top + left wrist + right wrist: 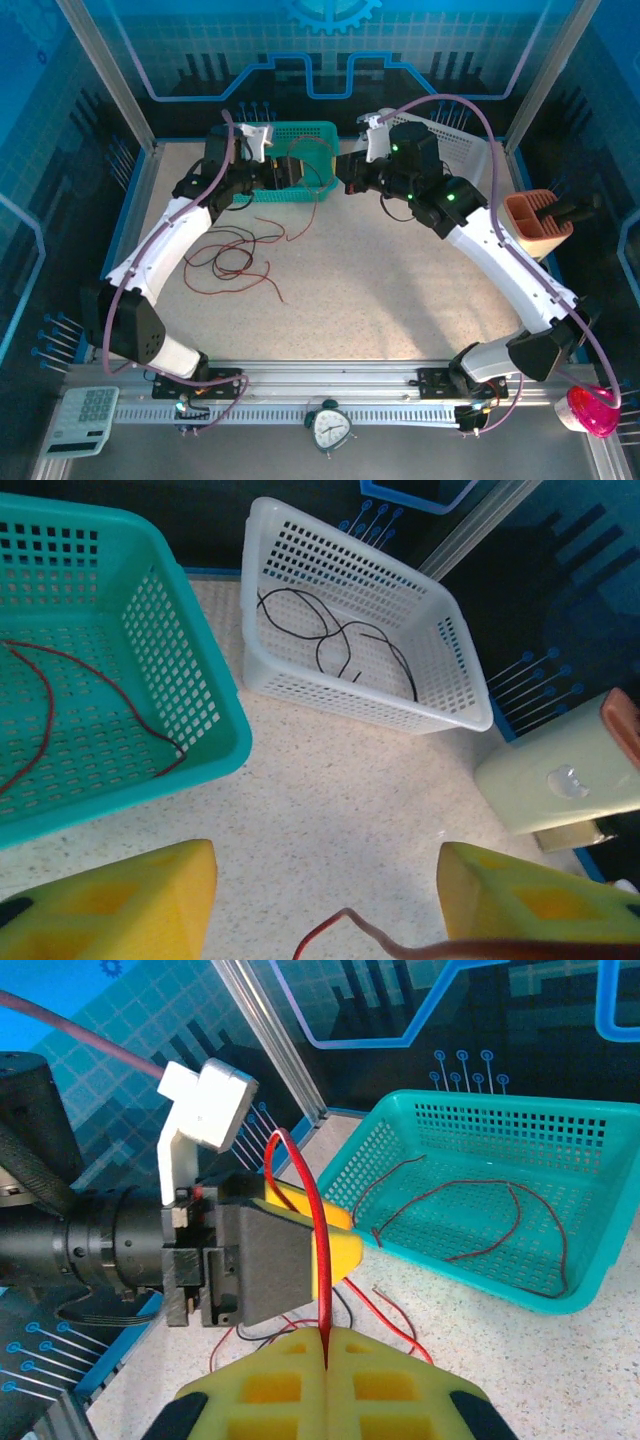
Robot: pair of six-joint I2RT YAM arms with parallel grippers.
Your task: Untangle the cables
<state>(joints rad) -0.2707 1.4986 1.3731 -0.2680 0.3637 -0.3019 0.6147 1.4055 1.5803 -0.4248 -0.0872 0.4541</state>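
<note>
My right gripper is shut on a dark red cable, which rises from its pads and arches over my left gripper just ahead. My left gripper is open, its yellow fingers wide apart, and a red strand crosses low between them. From above, both grippers meet by the teal basket, the red cable looping between. A loose tangle of red and black cables lies on the table. Red strands lie in the teal basket, and a black cable lies in the white basket.
The white basket stands at the back right beside the teal one. A tan holder sits at the right edge. A calculator, a clock and a pink object rest on the front rail. Frame posts bound the table.
</note>
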